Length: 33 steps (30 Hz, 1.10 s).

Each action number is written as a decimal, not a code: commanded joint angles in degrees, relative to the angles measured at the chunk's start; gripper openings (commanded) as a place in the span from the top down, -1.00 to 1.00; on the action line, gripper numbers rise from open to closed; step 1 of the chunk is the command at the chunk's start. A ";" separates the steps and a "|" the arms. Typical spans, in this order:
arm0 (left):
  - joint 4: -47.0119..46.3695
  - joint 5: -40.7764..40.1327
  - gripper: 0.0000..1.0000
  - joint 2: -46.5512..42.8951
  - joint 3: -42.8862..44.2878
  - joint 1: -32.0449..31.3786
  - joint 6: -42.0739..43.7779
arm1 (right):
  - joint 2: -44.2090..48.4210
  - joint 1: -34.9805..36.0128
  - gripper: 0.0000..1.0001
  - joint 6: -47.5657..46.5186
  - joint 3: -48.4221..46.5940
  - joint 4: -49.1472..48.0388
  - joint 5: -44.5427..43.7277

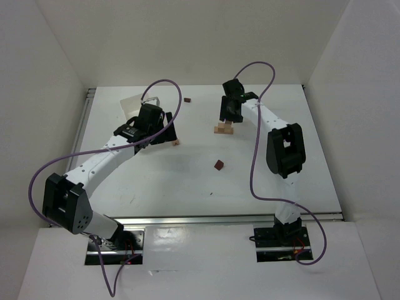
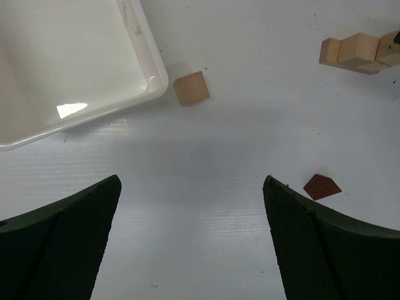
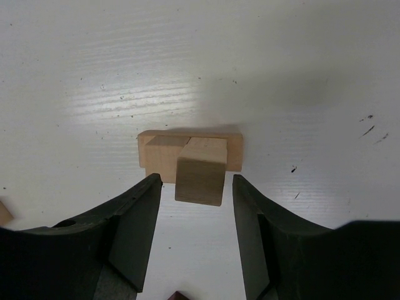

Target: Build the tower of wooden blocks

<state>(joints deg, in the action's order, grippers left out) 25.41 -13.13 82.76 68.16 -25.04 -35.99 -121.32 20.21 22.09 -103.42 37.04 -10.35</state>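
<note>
The wood block tower (image 3: 189, 153) is a flat tan plank with tan cubes on it, and one cube (image 3: 200, 178) sits on top. My right gripper (image 3: 195, 181) straddles that top cube, open, with a gap on each side. From above, the right gripper (image 1: 227, 120) hangs right over the tower (image 1: 224, 130). My left gripper (image 2: 192, 184) is wide open with nothing between its fingers, and in the top view the left gripper (image 1: 170, 134) is high over the table. A loose tan cube (image 2: 190, 87) lies ahead of it. A maroon block (image 2: 322, 186) lies by its right finger.
A white tray (image 2: 156, 78) stands at the back left, seen from above as the tray (image 1: 134, 103). One maroon block (image 1: 218, 165) lies mid-table and another (image 1: 188, 99) near the back. White walls close in three sides.
</note>
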 commanded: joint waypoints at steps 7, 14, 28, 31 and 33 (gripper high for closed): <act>-2.12 2.48 -1.00 -0.06 2.76 0.25 1.89 | 6.34 -0.26 -0.41 -3.18 0.67 -5.30 -0.55; -1.59 8.81 -1.00 8.46 8.30 0.25 -0.66 | 16.45 -0.26 -0.98 -6.26 8.64 -15.03 -1.08; 8.77 -0.84 -0.71 29.81 20.60 -0.36 -11.20 | 24.02 -0.26 -1.00 -8.38 18.51 -19.37 -4.06; 11.23 -2.08 -0.61 32.46 24.03 -0.36 -12.61 | 24.02 -0.26 -1.00 -8.38 19.74 -19.37 -4.06; 11.24 -3.48 -0.52 34.65 25.44 -0.36 -12.62 | 24.02 -0.26 -1.00 -8.38 19.74 -18.84 -4.06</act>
<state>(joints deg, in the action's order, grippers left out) 34.79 -13.30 115.44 90.37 -25.28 -46.44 -97.65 20.21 14.35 -83.96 19.40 -12.91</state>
